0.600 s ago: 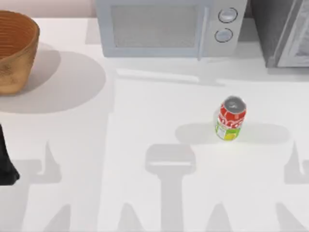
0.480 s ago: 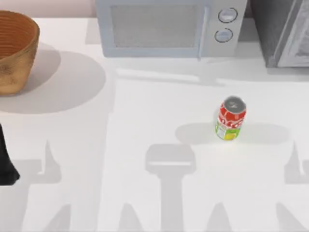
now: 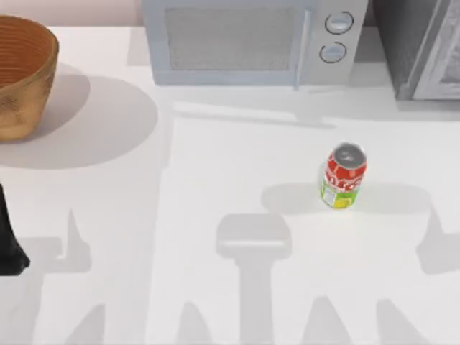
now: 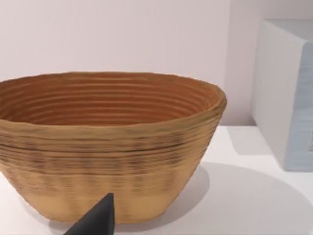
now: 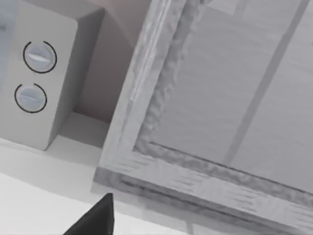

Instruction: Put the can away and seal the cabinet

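Table (image 3: 215, 158): white, taken up at the far edge by three large items. Cabinet (image 3: 420, 47) sits at the far right corner, dark speckled body with a lighter framed door panel; in the right wrist view the door frame (image 5: 205, 147) is seen close up. Whether the door is ajar or flush cannot be told. Microwave (image 3: 251, 39) stands far centre, just left of the cabinet, two knobs on its right side. Wicker basket (image 3: 25, 75) is placed far left.

Can (image 3: 343, 177) stands upright on open table, right of centre, near side of the microwave, well apart from everything.

Left arm (image 3: 8, 241) is parked at the left edge; a dark fingertip (image 4: 98, 220) is seen facing the basket. A dark fingertip (image 5: 95, 218) of the right gripper is seen facing the cabinet. Finger spread cannot be told for either gripper.

Handling judgement: can is likely light, rigid, thin-walled, smooth and somewhat slippery; easily toppled. A side grip at mid-body, below the rim, is advised, with moderate squeeze.
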You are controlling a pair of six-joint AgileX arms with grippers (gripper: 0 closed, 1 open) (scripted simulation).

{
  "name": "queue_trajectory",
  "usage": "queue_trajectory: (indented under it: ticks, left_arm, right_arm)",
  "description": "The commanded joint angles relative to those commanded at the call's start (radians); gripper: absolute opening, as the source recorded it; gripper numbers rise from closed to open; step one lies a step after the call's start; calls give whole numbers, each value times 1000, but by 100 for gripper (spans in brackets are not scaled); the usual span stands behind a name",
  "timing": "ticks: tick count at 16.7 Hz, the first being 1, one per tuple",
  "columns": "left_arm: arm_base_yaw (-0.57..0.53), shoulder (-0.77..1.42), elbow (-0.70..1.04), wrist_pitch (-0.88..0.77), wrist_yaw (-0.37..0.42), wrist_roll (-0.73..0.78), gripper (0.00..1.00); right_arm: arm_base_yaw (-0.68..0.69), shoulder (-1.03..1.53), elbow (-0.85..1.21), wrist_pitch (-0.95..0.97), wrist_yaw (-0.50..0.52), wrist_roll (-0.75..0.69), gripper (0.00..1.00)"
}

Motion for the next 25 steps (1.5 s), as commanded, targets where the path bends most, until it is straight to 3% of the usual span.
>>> queue_trajectory:
  ticks: [4,10,25]
  left_arm:
    - [0,0,0,0,0,0,100]
    - [0,0,0,0,0,0,100]
    - [0,0,0,0,0,0,100]
  right_arm:
    - [62,156,27,124,52,-395,100]
    - [177,473,75,360,163,-1206,100]
    - [496,1408,234,1045,507,-3734,100]
